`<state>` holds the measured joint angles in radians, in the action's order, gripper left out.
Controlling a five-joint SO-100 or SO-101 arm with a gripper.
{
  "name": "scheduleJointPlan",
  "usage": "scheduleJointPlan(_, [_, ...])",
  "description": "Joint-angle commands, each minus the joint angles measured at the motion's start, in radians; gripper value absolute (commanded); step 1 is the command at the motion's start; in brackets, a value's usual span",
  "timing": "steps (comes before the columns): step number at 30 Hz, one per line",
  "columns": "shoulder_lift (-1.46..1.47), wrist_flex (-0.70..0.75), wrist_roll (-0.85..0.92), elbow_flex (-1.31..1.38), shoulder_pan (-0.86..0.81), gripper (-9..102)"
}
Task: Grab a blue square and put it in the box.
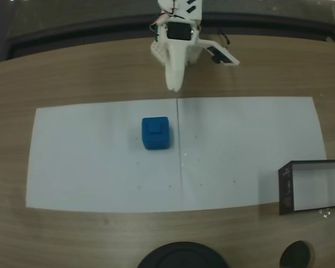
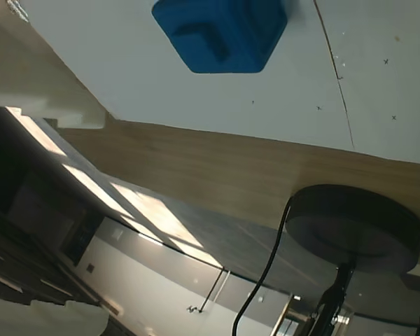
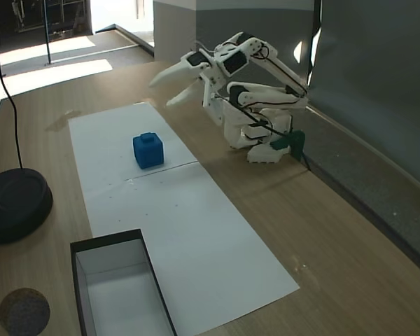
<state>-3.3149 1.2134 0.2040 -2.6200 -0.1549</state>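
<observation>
Resting on smooth white paper, the rounded blue square (image 1: 156,133) faces a spread, empty claw (image 3: 169,89).

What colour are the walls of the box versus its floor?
The box has thin black walls and a pale whitish floor, clearest in the fixed view from the side.

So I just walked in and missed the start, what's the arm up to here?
The white arm is folded back near its base with the gripper open and raised off the table, holding nothing. The blue square sits alone on the white paper, stud up, some way from the gripper. The box stands empty at the paper's far end. Nothing has been picked up yet.
</observation>
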Motion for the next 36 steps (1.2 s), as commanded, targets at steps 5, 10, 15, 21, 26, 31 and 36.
scheduleJointPlan(5, [0.500, 0.017, -0.003, 0.256, -0.074, 35])
scheduleJointPlan(10, [0.897, 0.057, -0.005, 0.410, -0.138, 38])
scheduleJointPlan(15, [1.192, 0.110, -0.003, 0.532, -0.138, 39])
scheduleJointPlan(21, [1.397, 0.101, 0.002, 0.620, -0.129, 39])
scheduleJointPlan(26, [1.526, 0.029, 0.003, 0.640, -0.130, 38])
scheduleJointPlan(31, [1.626, -0.049, 0.006, 0.640, -0.135, 29])
scheduleJointPlan(36, [1.643, -0.140, -0.003, 0.643, -0.130, -1])
